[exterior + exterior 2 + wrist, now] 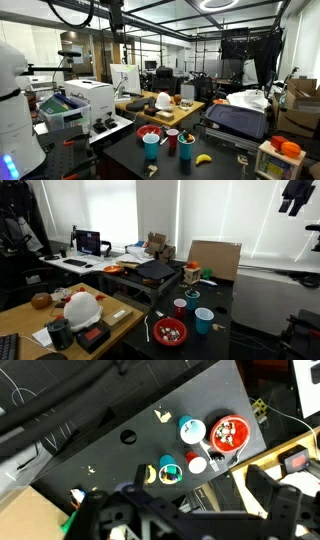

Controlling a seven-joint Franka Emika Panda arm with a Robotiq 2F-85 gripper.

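My gripper (pixel 198 488) hangs high above a black table (pixel 110 420), its fingers spread wide with nothing between them. It also shows near the ceiling in both exterior views (pixel 116 18) (pixel 293 196). Far below it in the wrist view stand a blue cup (pixel 191 429), a red bowl (pixel 229 432) with small items in it, a red cup (pixel 197 463) and a teal cup (pixel 171 471), with a banana (pixel 148 475) beside the teal cup. An exterior view shows the same group: blue cup (pixel 151 146), red bowl (pixel 149 132), red cup (pixel 171 140), teal cup (pixel 187 148), banana (pixel 203 158).
A wooden table (pixel 150 105) adjoins the black one and holds a white round object (pixel 82 308). A white printer (pixel 85 100) and a black case (pixel 238 120) stand nearby. A wooden box with an orange item (pixel 290 147) sits at the table edge.
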